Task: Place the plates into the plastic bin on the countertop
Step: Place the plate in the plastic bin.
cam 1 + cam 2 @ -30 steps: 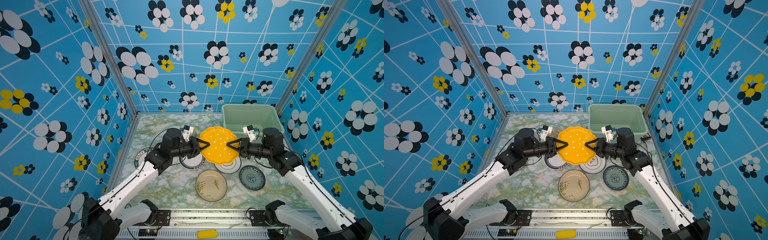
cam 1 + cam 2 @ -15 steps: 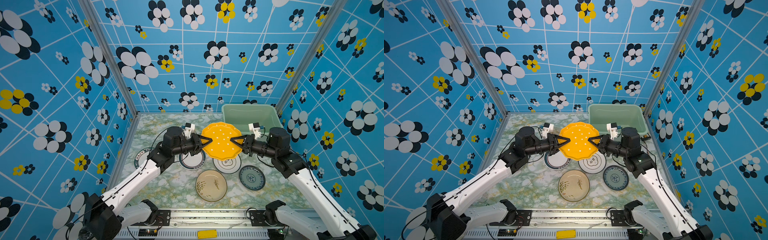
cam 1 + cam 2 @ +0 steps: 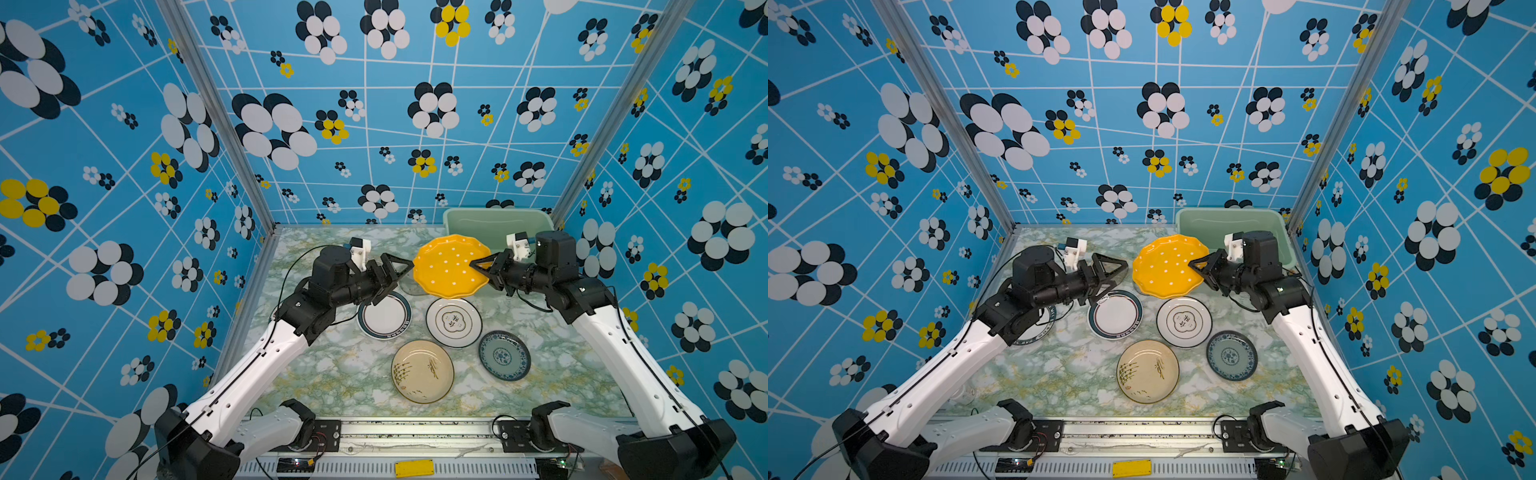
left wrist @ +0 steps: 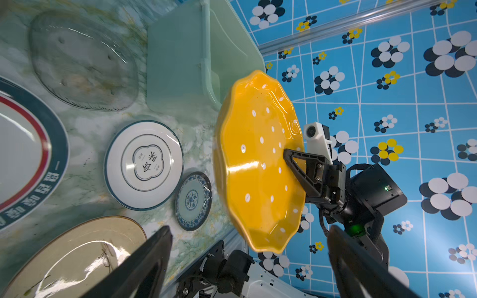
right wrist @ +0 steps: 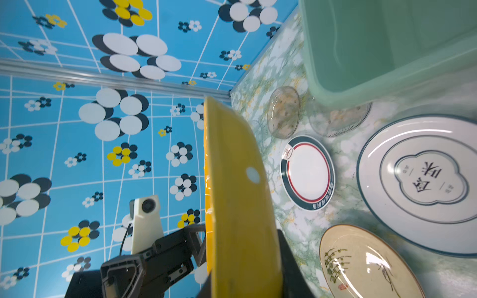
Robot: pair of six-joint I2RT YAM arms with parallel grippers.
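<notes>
The yellow white-dotted plate point(image 3: 451, 266) point(image 3: 1169, 266) hangs tilted above the countertop point(image 3: 332, 374), just in front of the mint-green plastic bin point(image 3: 478, 224) point(image 3: 1225, 220). My right gripper point(image 3: 478, 272) point(image 5: 242, 271) is shut on its right rim. My left gripper point(image 3: 395, 282) point(image 4: 249, 232) stands wide open at the plate's left edge, touching nothing. On the countertop lie a white dark-rimmed plate point(image 3: 384, 316), a white emblem plate point(image 3: 454, 322), a blue-white plate point(image 3: 504, 355) and a cream brush-marked plate point(image 3: 422, 372). In the right wrist view the bin point(image 5: 387, 51) looks empty.
Two glass plates point(image 5: 283, 112) point(image 5: 338, 121) lie to the left of the bin, one partly under the yellow plate. Another dark-rimmed plate point(image 3: 1042, 328) sits under my left arm. Blue flowered walls close in on three sides, and a metal rail point(image 3: 395, 432) runs along the front.
My left gripper has opened and let go of the yellow plate. My right gripper has carried the plate right, toward the bin.
</notes>
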